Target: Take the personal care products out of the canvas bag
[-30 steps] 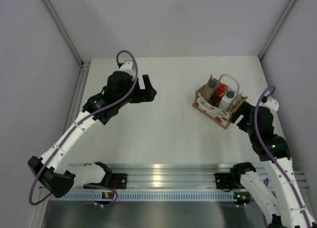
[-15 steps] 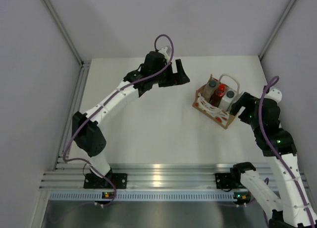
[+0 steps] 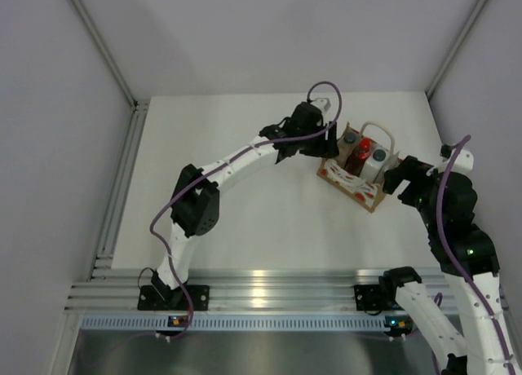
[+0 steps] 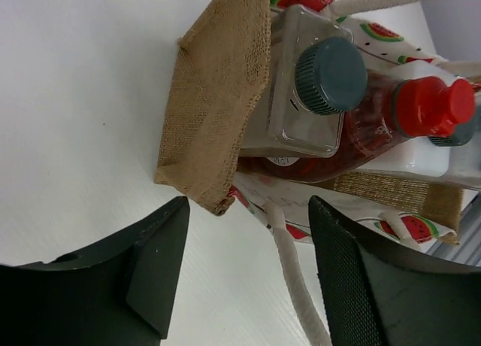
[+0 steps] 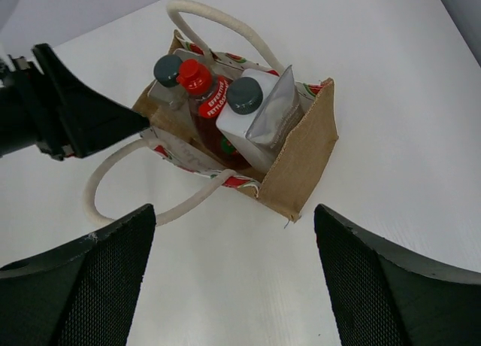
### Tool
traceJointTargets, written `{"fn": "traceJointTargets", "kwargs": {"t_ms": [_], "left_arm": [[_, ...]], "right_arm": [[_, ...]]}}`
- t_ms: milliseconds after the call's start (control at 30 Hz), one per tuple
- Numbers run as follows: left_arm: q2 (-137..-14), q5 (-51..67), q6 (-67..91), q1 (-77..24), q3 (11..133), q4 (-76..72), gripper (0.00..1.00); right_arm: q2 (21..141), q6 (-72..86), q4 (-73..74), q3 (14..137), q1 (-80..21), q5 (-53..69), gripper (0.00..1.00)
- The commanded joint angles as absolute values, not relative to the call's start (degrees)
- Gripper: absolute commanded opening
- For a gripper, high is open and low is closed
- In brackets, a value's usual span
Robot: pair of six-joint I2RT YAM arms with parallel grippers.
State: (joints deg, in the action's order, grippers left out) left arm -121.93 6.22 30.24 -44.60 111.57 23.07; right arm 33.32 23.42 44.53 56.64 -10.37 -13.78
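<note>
The canvas bag (image 3: 352, 182) stands at the back right of the table, tan with white handles and a red-and-white print. Upright in it are a clear pale bottle with a grey cap (image 4: 331, 74), a red bottle (image 4: 432, 105), a white bottle with a dark cap (image 5: 244, 95) and a grey pouch (image 5: 274, 113). My left gripper (image 3: 329, 140) is open and empty just beside the bag's left end (image 4: 218, 98); in its own view the gripper (image 4: 248, 204) faces that end. My right gripper (image 3: 401, 175) is open and empty close to the bag's right end (image 5: 301, 165); its wrist view shows it (image 5: 233, 210) over the table.
One white handle loop (image 5: 120, 180) lies on the table in front of the bag, and the other (image 5: 218, 19) arches behind it. A metal rail (image 3: 261, 289) runs along the near edge. Grey walls and frame posts (image 3: 102, 45) close the sides and back.
My left arm has swung from the table's left side across to the right, bringing its open gripper up to the bag. My right gripper has shifted slightly away from the bag's right end.
</note>
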Motion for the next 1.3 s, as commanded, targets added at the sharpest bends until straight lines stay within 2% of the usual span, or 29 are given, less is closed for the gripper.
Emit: {"fn": "traceJointTargets", "kwargs": {"t_ms": [0, 67, 200, 233, 300, 333, 433, 467, 567, 600, 733, 1267], "left_arm": [[-124.44, 1.76, 25.58, -45.26, 115.22, 20.74, 0.66], [-125.76, 1.32, 24.79, -45.26, 115.84, 20.65, 0.66], [-128.84, 2.28, 24.43, -45.26, 117.51, 20.74, 0.52], [-129.02, 2.46, 24.61, -45.26, 117.51, 20.74, 0.45], [-129.37, 2.55, 25.13, -45.26, 117.25, 20.74, 0.41], [-129.55, 2.64, 25.22, -45.26, 116.9, 20.74, 0.34], [-129.81, 3.42, 26.01, -45.26, 116.37, 20.74, 0.22], [-129.81, 3.43, 26.54, -45.26, 115.85, 20.74, 0.15], [-128.5, 1.77, 29.87, -45.35, 112.43, 20.57, 0.08], [-127.71, 0.97, 31.54, -45.44, 111.37, 20.48, 0.0], [-126.04, -2.37, 33.4, -45.97, 106.18, 17.85, 0.0], [-121.99, -4.13, 34.28, -46.67, 101.25, 17.14, 0.0]], "right_arm": [[32.96, 21.45, 42.1, 59.33, -9.84, -11.78, 0.84], [33.22, 21.27, 42.01, 59.41, -9.76, -10.9, 0.84], [33.92, 21.27, 41.84, 59.41, -9.76, -9.93, 0.84], [34.19, 21.27, 41.84, 59.41, -9.84, -9.93, 0.84], [35.07, 21.09, 41.84, 59.5, -9.84, -9.58, 0.83], [35.42, 21.09, 41.75, 59.68, -9.84, -9.06, 0.83], [36.47, 21.27, 40.87, 59.68, -9.84, -8.0, 0.83], [36.74, 21.44, 40.52, 59.5, -9.84, -7.82, 0.83], [37.87, 21.71, 39.11, 59.33, -9.84, -7.03, 0.83], [38.23, 21.71, 38.42, 59.24, -9.76, -6.86, 0.83], [42.43, 21.71, 36.83, 59.32, -9.84, -8.51, 0.81], [61.61, 25.75, 36.83, 65.13, -9.84, -23.2, 0.56]]}}
